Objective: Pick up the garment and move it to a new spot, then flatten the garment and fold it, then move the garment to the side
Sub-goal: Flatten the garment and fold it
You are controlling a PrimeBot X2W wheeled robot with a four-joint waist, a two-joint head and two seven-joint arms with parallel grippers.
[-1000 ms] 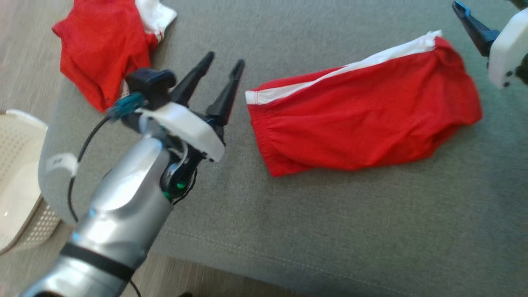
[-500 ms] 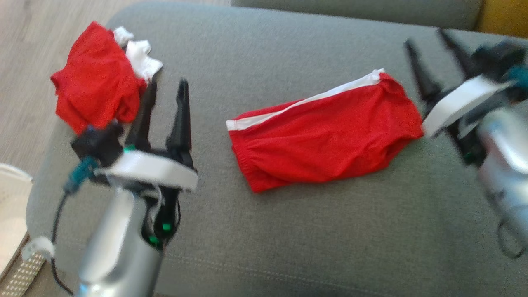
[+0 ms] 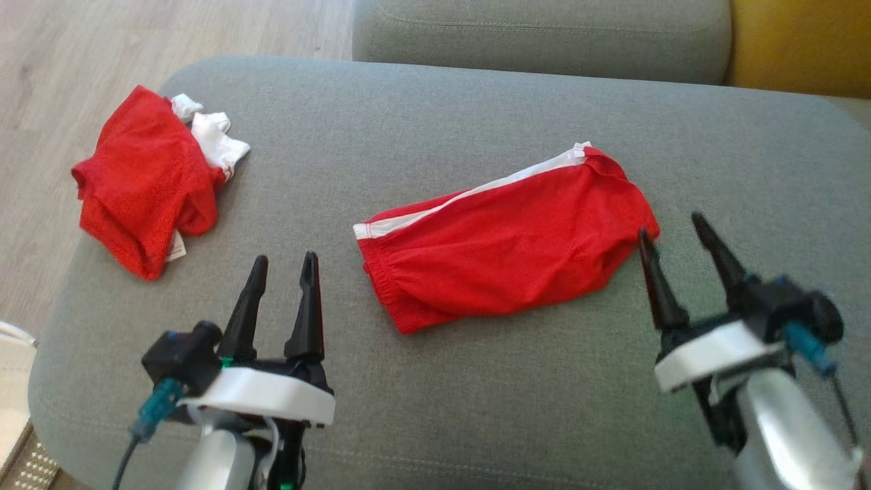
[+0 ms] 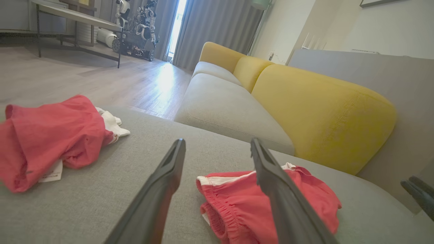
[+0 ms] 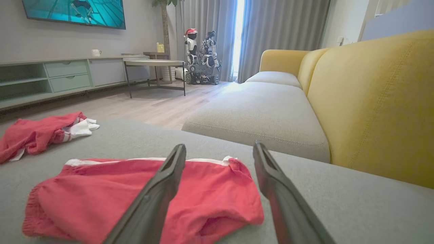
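Right fingers [image 3: 658, 282] are beside the garment [image 3: 503, 258]; crumpled shorts' [image 3: 143, 184] tag [image 3: 175, 246] unreadable.

A pale basket [image 3: 12, 381] is cut off at the head view's left edge; a wall screen's [image 5: 73, 12] top is cropped.

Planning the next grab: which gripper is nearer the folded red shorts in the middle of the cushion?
Right. The right gripper sits at the right end of the shorts, nearly touching the fabric; the left gripper stands off from their waistband end, bare cushion between.
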